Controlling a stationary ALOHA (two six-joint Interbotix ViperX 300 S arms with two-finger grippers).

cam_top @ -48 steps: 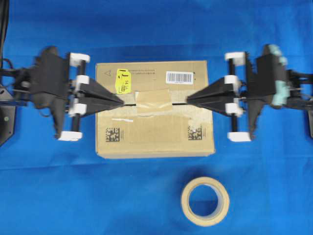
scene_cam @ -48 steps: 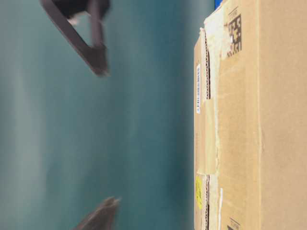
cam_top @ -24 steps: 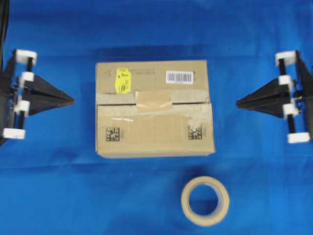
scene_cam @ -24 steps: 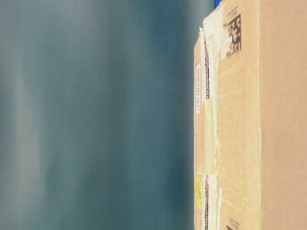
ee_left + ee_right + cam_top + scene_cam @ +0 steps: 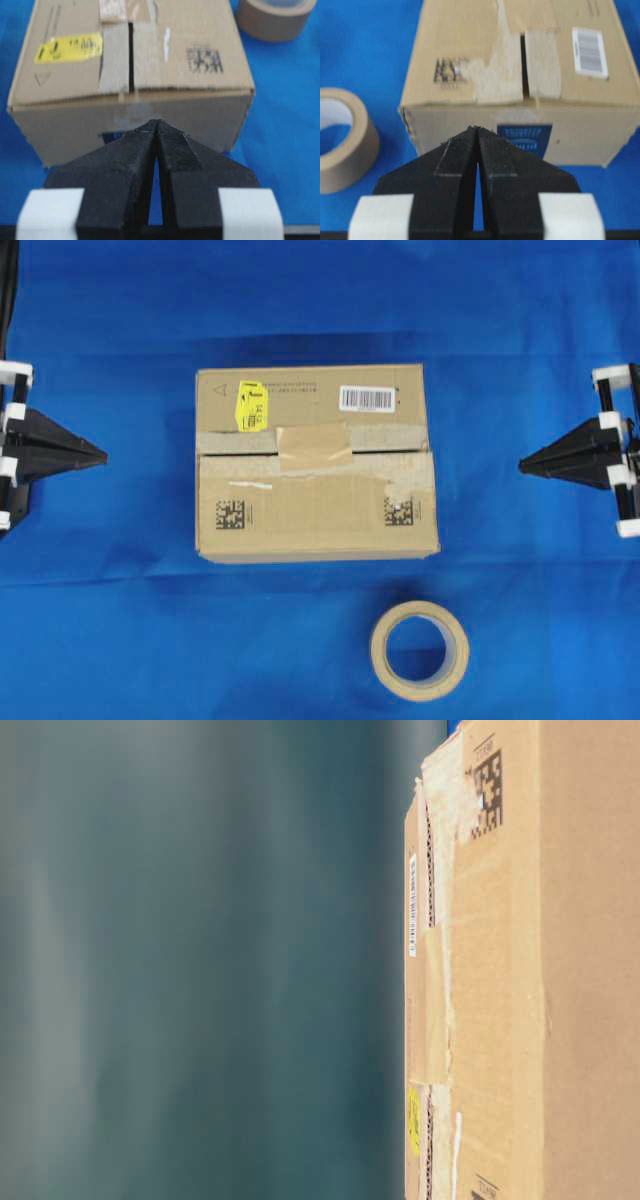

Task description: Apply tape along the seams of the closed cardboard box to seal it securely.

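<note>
So the cardboard box [image 5: 316, 462] sits pretty much dead centre of the overhead view, flaps closed, with a short piece of the tape [image 5: 313, 446] laid flat across the middle of the seams [image 5: 390, 452]. That patch only covers the central third or so. On either side of it, toward 3 and 9 o'clock, the dark slit between the flaps is bare except for the ragged pale old tape remnants around it.

Both arms are parked well clear of the box. The left gripper [image 5: 103, 454] is out at 9 o'clock and the right gripper [image 5: 522, 466] at 3 o'clock. From the wrist views both have their jaws pressed tip to tip, holding nothing.

Looks like the end of the work: one strip on, both arms drawn back. Best guess for the next move is both arms staying parked with jaws shut, leaving alone the tape roll [image 5: 419, 650] down at about 5 o'clock.

The box itself is well used: yellow sticker [image 5: 251, 405] at about 11 o'clock on the lid, barcode label [image 5: 367, 397] toward 1, two square codes along the 6 o'clock edge, torn paper surface near the right one.
</note>
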